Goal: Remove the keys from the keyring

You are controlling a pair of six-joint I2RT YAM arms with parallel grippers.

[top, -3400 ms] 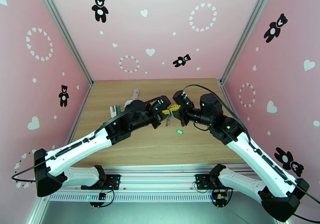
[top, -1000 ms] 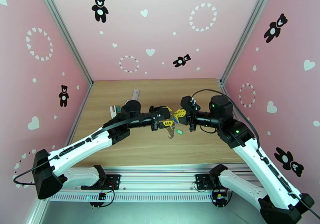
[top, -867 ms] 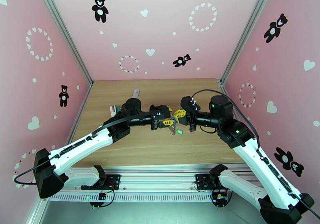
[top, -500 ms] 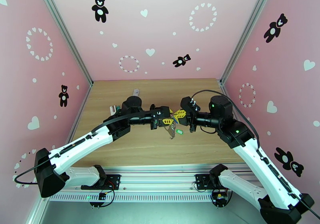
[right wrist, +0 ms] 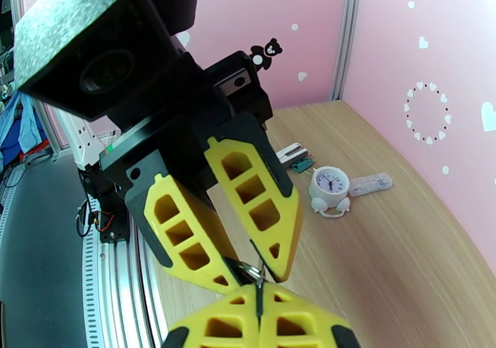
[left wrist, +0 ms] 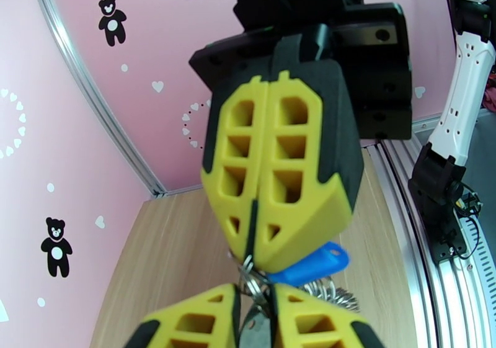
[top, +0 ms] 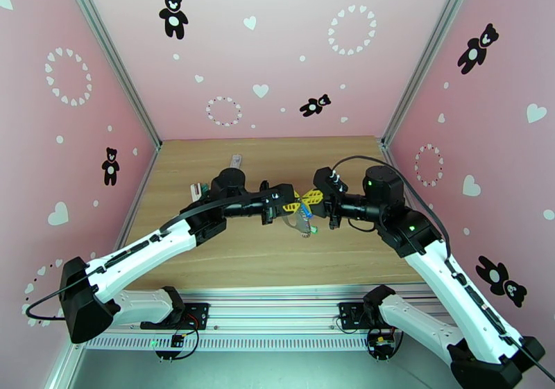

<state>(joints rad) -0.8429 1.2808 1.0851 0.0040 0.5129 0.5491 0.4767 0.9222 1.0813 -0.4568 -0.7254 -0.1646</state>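
Hanging over the middle of the light wooden table (top: 291, 265), the thin dark metal keyring (top: 302, 221) is pinched by the right gripper (left wrist: 253, 257), whose yellow fingers (left wrist: 297, 157) are pressed together. The left gripper (right wrist: 255, 275) sits tip to tip with it, fingers a little apart around the keyring's top; I cannot tell if they squeeze it. The tiny blue-headed key (left wrist: 310, 268) sticks out at 4 o'clock from the right gripper's tips. The tiny green-headed key (top: 313, 229) lies on the table at 5 o'clock from the keyring.

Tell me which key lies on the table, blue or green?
The green key, on the wood; the blue key is up at the fingers by the keyring.
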